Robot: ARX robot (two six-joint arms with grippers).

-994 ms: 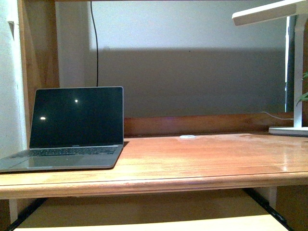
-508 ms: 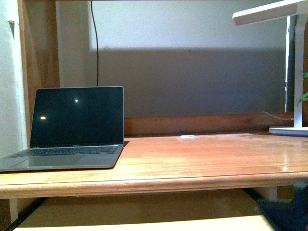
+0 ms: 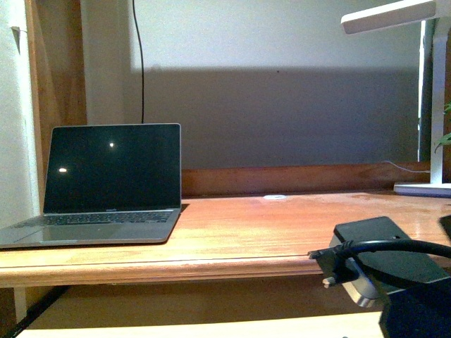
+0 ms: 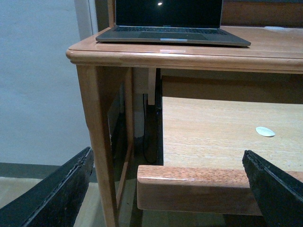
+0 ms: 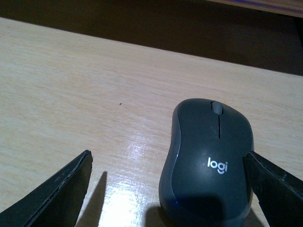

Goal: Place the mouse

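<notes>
In the right wrist view the mouse [image 5: 207, 161] is seen lying flat on the pale wooden shelf [image 5: 71, 85], with its scroll wheel turned away from the camera. The right gripper [image 5: 166, 158] is spread wide, and the mouse is framed between its two dark fingers [image 5: 57, 191] without being clasped. The mouse is set off centre: a broad strip of bare wood is left on one side, while the other finger overlaps its edge (whether contact is made there cannot be told). The left gripper [image 4: 165, 158] is likewise held wide apart, low before the desk [image 4: 142, 54], on which the laptop [image 4: 170, 21] is stood open. In the front view the right arm [image 3: 384, 264] is seen low at the desk's front edge.
</notes>
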